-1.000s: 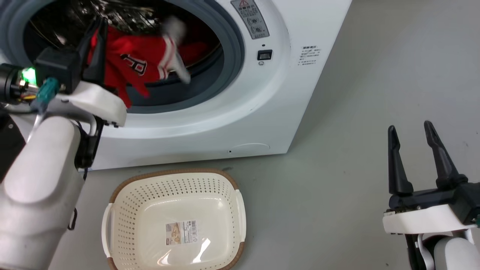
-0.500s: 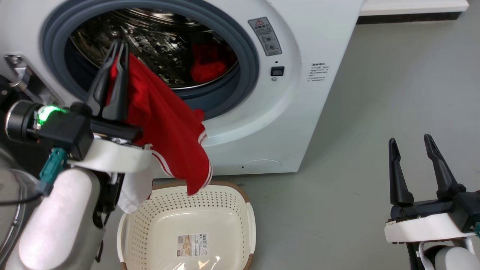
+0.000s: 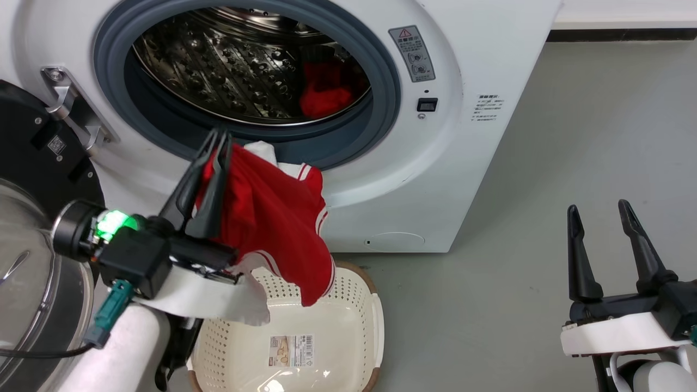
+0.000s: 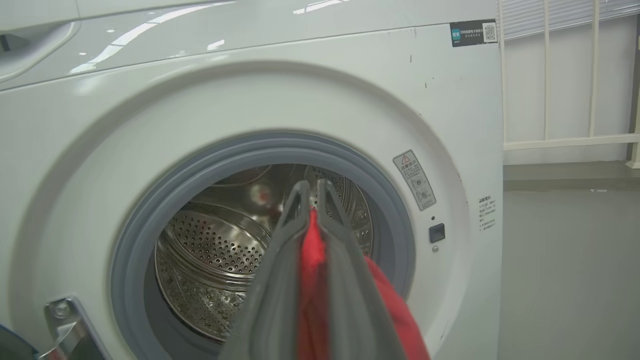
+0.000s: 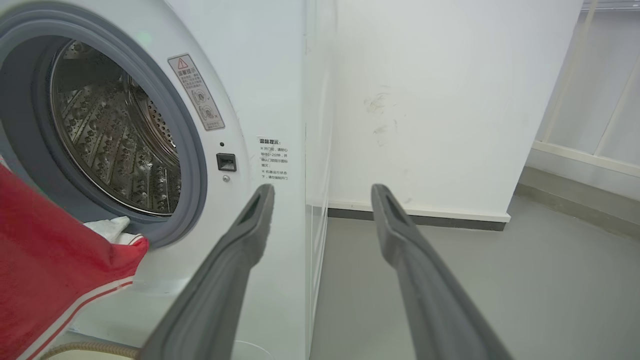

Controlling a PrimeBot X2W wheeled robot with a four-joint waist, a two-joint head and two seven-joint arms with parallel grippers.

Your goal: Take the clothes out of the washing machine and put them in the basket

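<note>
My left gripper (image 3: 219, 139) (image 4: 311, 190) is shut on a red garment (image 3: 272, 223) (image 4: 312, 260) with white trim, held in front of the washing machine's porthole (image 3: 381, 71). The cloth hangs down over the back rim of the cream basket (image 3: 348, 321) on the floor below. A second red piece of the clothes (image 3: 324, 92) lies deep in the steel drum (image 3: 228, 71). My right gripper (image 3: 599, 209) (image 5: 322, 192) stands open and empty at the lower right, well away from the washer. The right wrist view shows the hanging garment (image 5: 45, 265) at its left edge.
The washer's open glass door (image 3: 27, 261) stands at the far left beside my left arm. Grey floor (image 3: 517, 272) stretches right of the basket. A white wall (image 5: 440, 100) and skirting lie behind the washer's right side.
My left gripper has pulled the red garment out of the drum and carried it over the basket. The head camera has shifted. The right gripper has not moved.
</note>
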